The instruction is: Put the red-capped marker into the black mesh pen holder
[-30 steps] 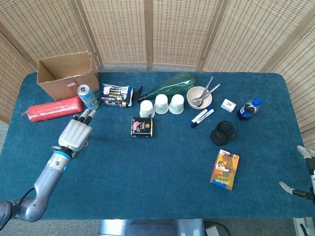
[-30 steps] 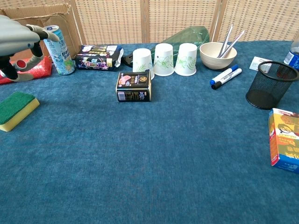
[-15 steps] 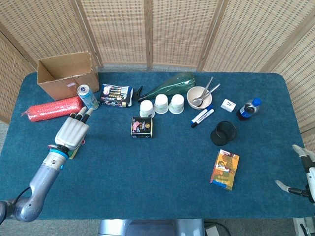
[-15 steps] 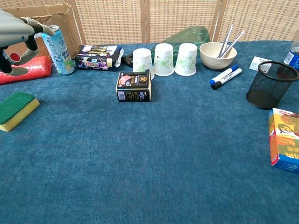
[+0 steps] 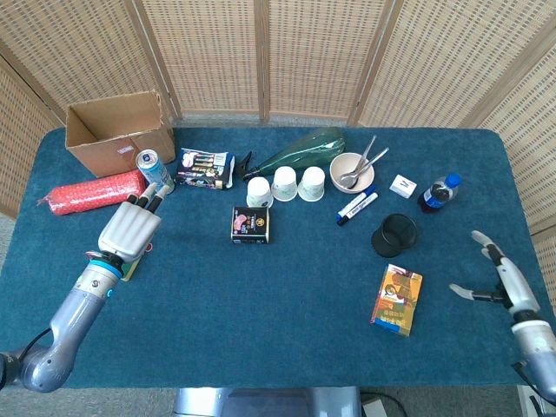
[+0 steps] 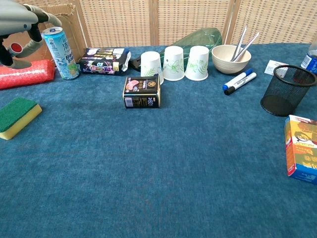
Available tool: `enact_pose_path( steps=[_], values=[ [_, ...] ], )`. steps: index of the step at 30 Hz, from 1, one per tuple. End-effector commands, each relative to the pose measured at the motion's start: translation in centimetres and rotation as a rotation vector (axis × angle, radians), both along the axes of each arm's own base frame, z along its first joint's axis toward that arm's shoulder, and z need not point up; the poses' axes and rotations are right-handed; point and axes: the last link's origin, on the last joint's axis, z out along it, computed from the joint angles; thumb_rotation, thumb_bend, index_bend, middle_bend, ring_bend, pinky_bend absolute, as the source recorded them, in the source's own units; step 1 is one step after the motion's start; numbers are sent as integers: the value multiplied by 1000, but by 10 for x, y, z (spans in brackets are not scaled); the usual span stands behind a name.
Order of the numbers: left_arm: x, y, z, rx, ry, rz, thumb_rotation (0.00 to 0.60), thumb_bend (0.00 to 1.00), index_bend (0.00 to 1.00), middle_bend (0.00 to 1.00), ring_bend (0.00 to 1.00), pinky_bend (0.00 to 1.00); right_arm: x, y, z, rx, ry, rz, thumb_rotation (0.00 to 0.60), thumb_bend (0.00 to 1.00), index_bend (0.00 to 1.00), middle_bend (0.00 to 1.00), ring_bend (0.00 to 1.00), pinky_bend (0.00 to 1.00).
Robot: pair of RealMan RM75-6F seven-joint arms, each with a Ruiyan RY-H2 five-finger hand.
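Observation:
My left hand hovers over the table's left side, next to a drinks can. In the chest view this left hand grips the red-capped marker; only the round red cap end shows between the curled fingers. The black mesh pen holder stands upright and empty at the right, also seen in the chest view as the pen holder. My right hand is at the table's right edge, fingers spread, holding nothing.
A blue-capped and a black-capped marker lie left of the holder, by a bowl with utensils. Three upturned paper cups, a small dark box, a colourful carton and a bottle stand around. A green sponge lies below my left hand.
My left hand has lifted a little with the marker, away from the sponge. My right hand has come in from the right edge, further over the table.

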Motion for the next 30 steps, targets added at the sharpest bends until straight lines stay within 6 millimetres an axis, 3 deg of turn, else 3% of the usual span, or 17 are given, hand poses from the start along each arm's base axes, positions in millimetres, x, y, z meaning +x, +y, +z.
enact_pose_path(
  steps=[1, 13, 30],
  values=[
    [0, 1, 1, 0, 0, 4, 600, 413, 753, 0, 0, 292, -1, -20, -18, 18, -39, -12, 600, 0, 0, 0, 0, 133],
    [-3, 6, -3, -11, -8, 18, 600, 413, 753, 0, 0, 292, 12, -69, -50, 24, -6, -4, 600, 0, 0, 0, 0, 133],
    [-12, 12, -3, -4, -20, 43, 600, 413, 753, 0, 0, 292, 42, -89, -79, 10, 2, 25, 600, 0, 0, 0, 0, 139]
  ],
)
